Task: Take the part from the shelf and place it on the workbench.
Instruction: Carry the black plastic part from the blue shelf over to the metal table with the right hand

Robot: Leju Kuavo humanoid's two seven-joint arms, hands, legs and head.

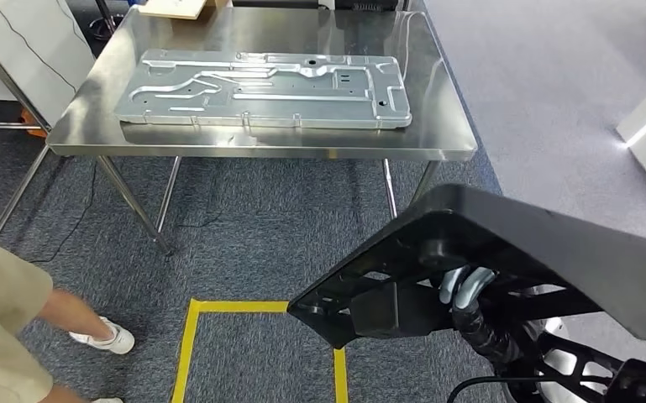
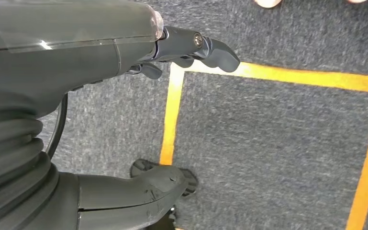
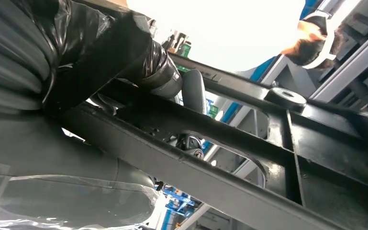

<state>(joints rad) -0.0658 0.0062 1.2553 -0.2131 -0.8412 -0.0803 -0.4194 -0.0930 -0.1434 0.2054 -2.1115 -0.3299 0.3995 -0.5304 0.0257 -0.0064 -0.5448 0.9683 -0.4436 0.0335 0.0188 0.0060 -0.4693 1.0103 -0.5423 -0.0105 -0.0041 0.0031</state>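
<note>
The black part [image 1: 504,243], a flat moulded frame with ribs and openings, sits on top of the right hand [image 1: 466,290], whose pale fingers curl up around one of its bars from beneath and hold it, well short of the steel workbench [image 1: 437,126] ahead. On that workbench a grey stamped metal panel [image 1: 265,88] lies flat. The left hand [image 2: 191,48] hangs empty, fingers loosely apart, above grey carpet and yellow floor tape [image 2: 172,110], with a person's white shoe [image 1: 105,337] off to its outer side.

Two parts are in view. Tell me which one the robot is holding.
The black part, gripped by the right hand well above the carpet. The other, a silver stamped metal panel, lies flat on the steel workbench, untouched.
</note>
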